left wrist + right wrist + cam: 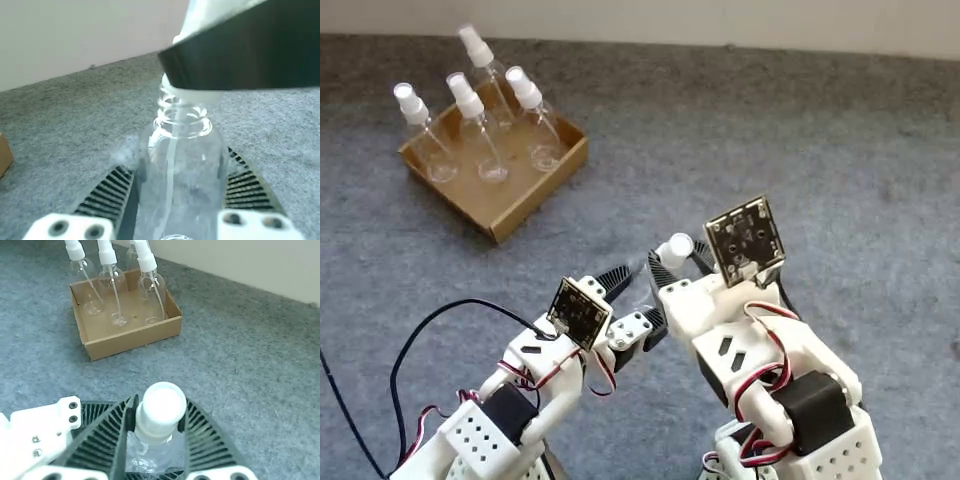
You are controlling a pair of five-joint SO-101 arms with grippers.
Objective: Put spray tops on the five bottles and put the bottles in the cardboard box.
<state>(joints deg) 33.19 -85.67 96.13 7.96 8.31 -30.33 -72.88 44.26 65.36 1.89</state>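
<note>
The left gripper (176,165), nearest, is clamped on one clear bottle (182,135) standing upright. The right gripper (160,415) pinches one white spray top (162,400) at that bottle's open neck, with its tube down inside. Well apart, one cardboard box (535,205) holds four capped bottles (475,125).

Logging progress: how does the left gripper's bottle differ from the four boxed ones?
The held bottle is clamped in the left gripper, outside the cardboard box; the four bottles stand inside. Its neck threads show, the right gripper holding its spray top just above; theirs are capped. All are clear.
</note>
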